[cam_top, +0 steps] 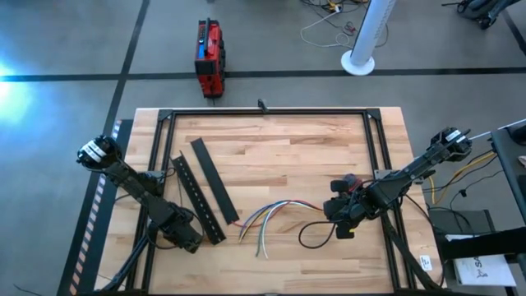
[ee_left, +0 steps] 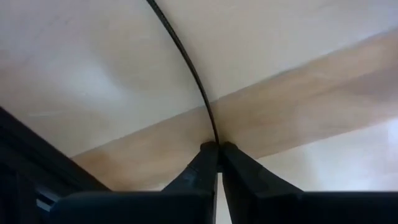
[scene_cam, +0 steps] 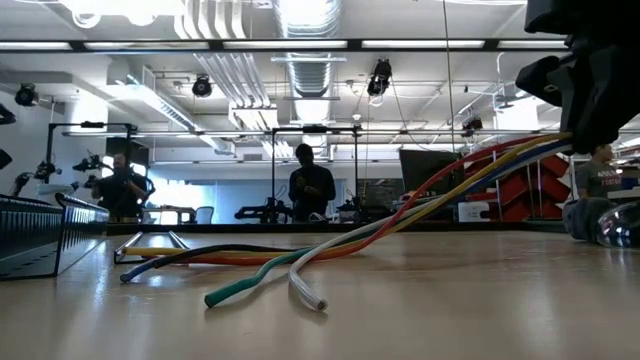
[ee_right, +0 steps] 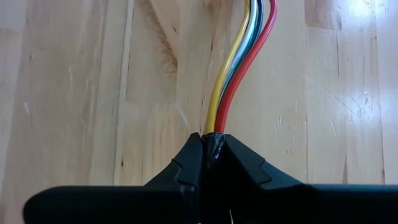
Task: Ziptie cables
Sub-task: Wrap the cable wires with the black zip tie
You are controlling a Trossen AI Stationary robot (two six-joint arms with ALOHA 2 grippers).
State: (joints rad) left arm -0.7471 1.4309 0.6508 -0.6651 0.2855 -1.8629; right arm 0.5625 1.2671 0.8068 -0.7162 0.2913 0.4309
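right claw (ee_right: 211,152) clamped on one end of the cables (cam_top: 271,215), which fan out loose across the desk (cam_top: 279,148) toward its front edge, near the middle. left claw (ee_left: 217,149), by the front left corner beside the slotted bars (cam_top: 201,197), is pinched together on a thin black strand (ee_left: 186,62), probably the ziptie. i judge this the pickup step; next i must carry the strand to the bundle and loop it round.

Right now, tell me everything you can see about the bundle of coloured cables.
The cables are thin flexible wires, plastic-sheathed by the look, in red, yellow, white, blue and green. One end is pinched in the shut right tool, which holds it off the wooden table. From there they slope down and fan out, loose ends lying on the wood near the black slotted bars.
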